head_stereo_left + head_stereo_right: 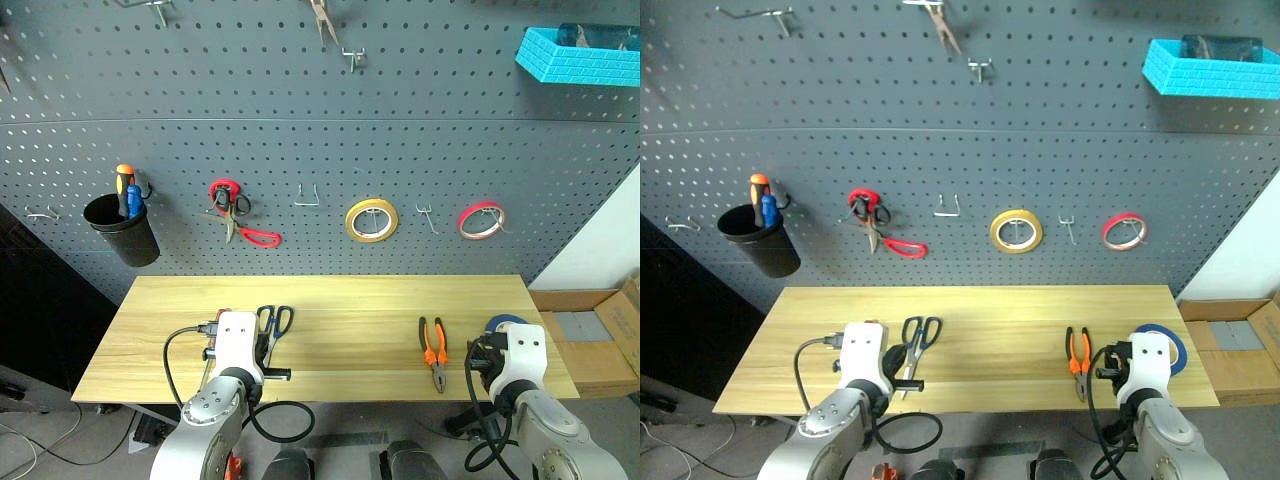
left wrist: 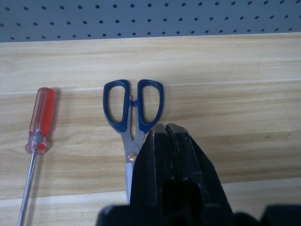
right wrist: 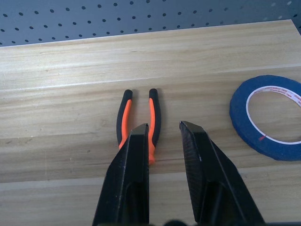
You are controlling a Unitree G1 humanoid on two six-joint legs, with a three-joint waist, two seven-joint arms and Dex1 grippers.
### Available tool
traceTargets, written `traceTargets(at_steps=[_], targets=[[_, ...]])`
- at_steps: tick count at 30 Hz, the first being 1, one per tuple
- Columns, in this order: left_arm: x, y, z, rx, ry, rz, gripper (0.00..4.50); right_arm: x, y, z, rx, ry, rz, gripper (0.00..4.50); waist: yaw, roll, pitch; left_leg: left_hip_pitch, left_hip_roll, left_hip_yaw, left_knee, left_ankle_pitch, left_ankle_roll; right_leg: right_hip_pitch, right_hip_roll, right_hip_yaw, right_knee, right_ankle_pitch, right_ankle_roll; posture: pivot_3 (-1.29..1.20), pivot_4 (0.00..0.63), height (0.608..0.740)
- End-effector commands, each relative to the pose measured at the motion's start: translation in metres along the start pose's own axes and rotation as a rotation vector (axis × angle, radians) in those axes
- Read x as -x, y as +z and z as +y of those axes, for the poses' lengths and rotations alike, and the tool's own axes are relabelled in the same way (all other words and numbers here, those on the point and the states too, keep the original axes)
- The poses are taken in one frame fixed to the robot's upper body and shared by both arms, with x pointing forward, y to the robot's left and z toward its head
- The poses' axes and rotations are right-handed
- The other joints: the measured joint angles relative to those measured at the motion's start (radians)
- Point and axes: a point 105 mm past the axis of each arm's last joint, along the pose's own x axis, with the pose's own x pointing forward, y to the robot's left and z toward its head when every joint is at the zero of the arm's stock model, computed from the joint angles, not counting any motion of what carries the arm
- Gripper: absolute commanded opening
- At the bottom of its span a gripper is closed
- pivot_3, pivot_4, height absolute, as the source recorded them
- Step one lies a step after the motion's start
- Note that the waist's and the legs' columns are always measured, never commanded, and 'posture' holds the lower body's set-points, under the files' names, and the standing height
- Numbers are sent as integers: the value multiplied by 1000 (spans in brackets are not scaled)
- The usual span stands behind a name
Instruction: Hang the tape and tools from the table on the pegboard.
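Note:
On the light wood table (image 1: 350, 300) lie blue-handled scissors (image 2: 133, 106), a slim red-handled screwdriver (image 2: 41, 117), orange-and-black pliers (image 3: 153, 113) and a blue roll of tape (image 3: 268, 115). My left gripper (image 2: 165, 127) is shut and empty, hovering over the scissors' blades with the screwdriver to one side. My right gripper (image 3: 163, 126) stands open with nothing between its fingers, just above the pliers' handles, and the tape lies beside it. The dark grey pegboard (image 1: 300, 120) rises behind the table.
On the pegboard hang a black cup (image 1: 122, 235) of screwdrivers, red scissors (image 1: 235, 215), a yellow roll (image 1: 371, 220), a red roll (image 1: 481, 220) and a blue basket (image 1: 578, 55). Bare hooks (image 1: 307, 195) sit between them. Cardboard boxes (image 1: 600, 340) stand right of the table.

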Motion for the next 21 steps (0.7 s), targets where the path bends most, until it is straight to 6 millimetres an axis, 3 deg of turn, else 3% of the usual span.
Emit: traceTargets(at_steps=[1,4,12,14,21], targets=[[5,19,0,-5,1,-88,341,5,15,2,13,6,-67,1112,0,0,0,0,0,0,0,0,0,0,0,0,0,0,0,6,78,740],[6,21,0,-8,1,-97,1173,5,16,2,9,9,-68,1793,0,0,0,0,0,0,0,0,0,0,0,0,0,0,0,5,80,740],[6,20,0,14,-6,-97,3864,5,15,2,3,10,-65,4455,0,0,0,0,0,0,0,0,0,0,0,0,0,0,0,5,84,740],[6,20,0,15,-9,-97,4481,5,15,1,2,8,-66,4500,0,0,0,0,0,0,0,0,0,0,0,0,0,0,0,4,87,740],[6,20,-1,12,-14,-99,4481,5,16,1,0,9,-68,4500,0,0,0,0,0,0,0,0,0,0,0,0,0,0,0,3,90,740]])
